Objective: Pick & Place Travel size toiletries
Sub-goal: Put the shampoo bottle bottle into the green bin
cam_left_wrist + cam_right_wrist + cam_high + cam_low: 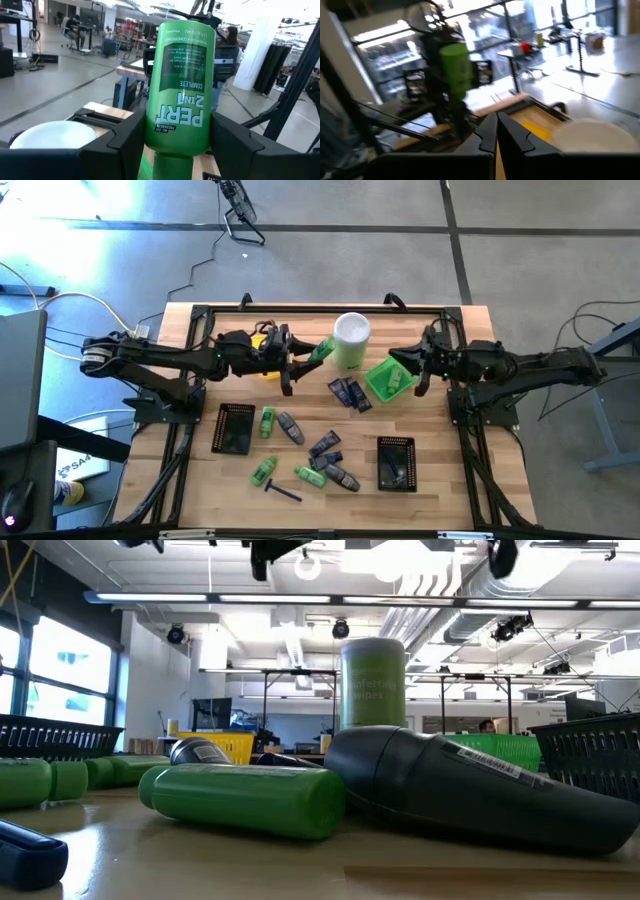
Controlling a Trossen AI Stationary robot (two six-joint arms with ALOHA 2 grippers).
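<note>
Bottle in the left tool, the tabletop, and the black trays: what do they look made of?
Green bottle: likely glossy plastic; smooth, printed directly with white lettering, soft highlights. The left tool clamps it.
Tabletop: wood, butcher-block look; visible plank strips and grain, lightly sheened.
Black tray: mesh, metal or plastic; can't tell which, matte open weave.

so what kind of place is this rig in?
Probably an open lab or workshop, not a home: exposed ceiling ducts and strip lights, more work tables on a bare concrete floor, and a person standing among the equipment.
</note>
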